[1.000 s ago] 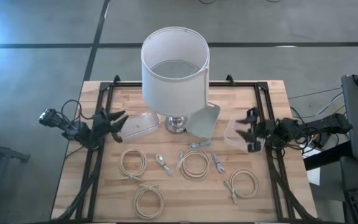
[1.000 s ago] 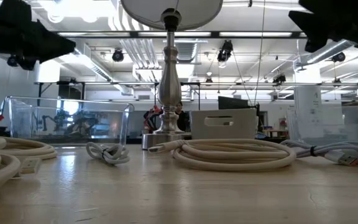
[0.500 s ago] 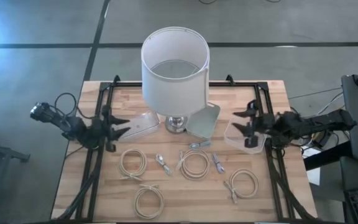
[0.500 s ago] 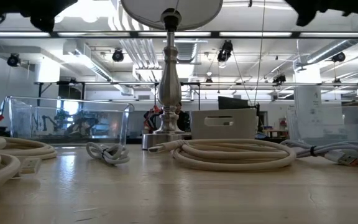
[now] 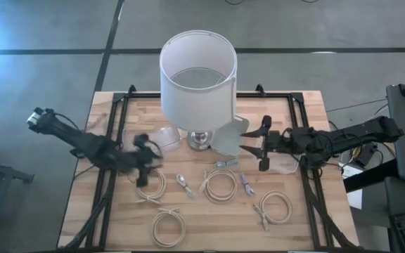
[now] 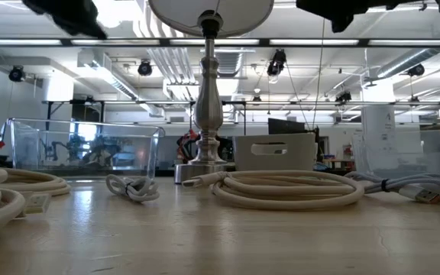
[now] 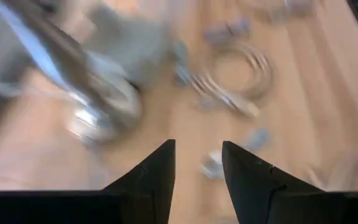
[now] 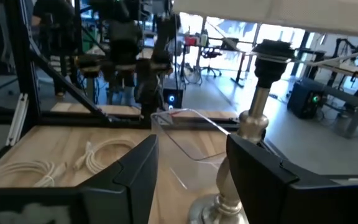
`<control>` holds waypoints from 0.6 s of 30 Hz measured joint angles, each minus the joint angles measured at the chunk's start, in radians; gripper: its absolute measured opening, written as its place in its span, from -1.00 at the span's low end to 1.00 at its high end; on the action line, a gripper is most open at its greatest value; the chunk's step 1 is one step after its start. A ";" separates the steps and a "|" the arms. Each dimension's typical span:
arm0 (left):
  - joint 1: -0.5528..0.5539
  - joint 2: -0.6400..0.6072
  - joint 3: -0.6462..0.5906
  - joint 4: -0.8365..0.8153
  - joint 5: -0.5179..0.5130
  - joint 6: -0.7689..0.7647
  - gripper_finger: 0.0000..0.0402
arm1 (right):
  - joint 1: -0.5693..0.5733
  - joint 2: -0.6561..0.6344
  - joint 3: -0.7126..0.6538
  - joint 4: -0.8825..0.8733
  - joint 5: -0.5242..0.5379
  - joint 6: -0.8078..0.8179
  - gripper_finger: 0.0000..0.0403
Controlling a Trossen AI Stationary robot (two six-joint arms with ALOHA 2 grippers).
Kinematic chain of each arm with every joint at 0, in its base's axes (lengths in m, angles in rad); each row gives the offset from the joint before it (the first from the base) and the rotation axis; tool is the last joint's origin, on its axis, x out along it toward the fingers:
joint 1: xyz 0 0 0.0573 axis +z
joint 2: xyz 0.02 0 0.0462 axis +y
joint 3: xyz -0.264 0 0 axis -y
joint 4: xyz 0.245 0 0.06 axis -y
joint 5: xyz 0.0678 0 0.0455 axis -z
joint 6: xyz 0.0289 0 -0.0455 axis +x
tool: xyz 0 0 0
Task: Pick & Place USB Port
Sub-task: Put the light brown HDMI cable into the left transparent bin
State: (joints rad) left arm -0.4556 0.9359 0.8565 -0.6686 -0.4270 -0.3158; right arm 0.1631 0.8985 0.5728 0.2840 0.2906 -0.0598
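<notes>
Several small grey USB pieces lie flat on the wooden table: one [image 5: 183, 184] between two cable coils, one [image 5: 225, 164] in front of the lamp base, one [image 5: 247, 184] right of the middle coil. My left gripper [image 5: 146, 149] hovers open over the table's left half, above the left coil [image 5: 150, 183]; its wrist view shows open fingers [image 7: 197, 165] over a blurred small USB piece. My right gripper [image 5: 253, 149] is open [image 8: 191, 168], level, right of the lamp base [image 5: 200, 140], pointing left. Neither touches anything.
A tall lamp with a white shade [image 5: 198, 70] stands at the table's far middle. A clear container [image 5: 162, 139] sits left of it, a grey tray [image 5: 230, 135] and another clear container [image 5: 280, 160] to its right. More white cable coils [image 5: 220, 186] [image 5: 167, 226] [image 5: 276, 207] lie nearer.
Both arms have swung in from the table's side edges. The left gripper went right, from the left rail to above the left coil, moving fast and blurred. The right gripper went left, from the right rail past the clear container toward the lamp base. Nothing on the table moved.
</notes>
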 joint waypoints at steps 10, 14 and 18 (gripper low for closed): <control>-0.032 0.238 0.007 -0.063 0.301 -0.232 -0.32 | 0.000 0.032 0.042 -0.051 -0.003 0.000 -0.20; -0.059 0.318 0.006 -0.118 0.393 -0.309 -0.32 | 0.000 0.027 0.040 -0.052 -0.002 -0.003 -0.24; -0.076 0.374 0.006 -0.135 0.479 -0.350 -0.32 | 0.000 0.024 0.039 -0.052 -0.002 -0.004 -0.29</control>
State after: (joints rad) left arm -0.5320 1.3103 0.8625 -0.8038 0.0518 -0.6655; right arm 0.1635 0.9230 0.6121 0.2325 0.2882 -0.0635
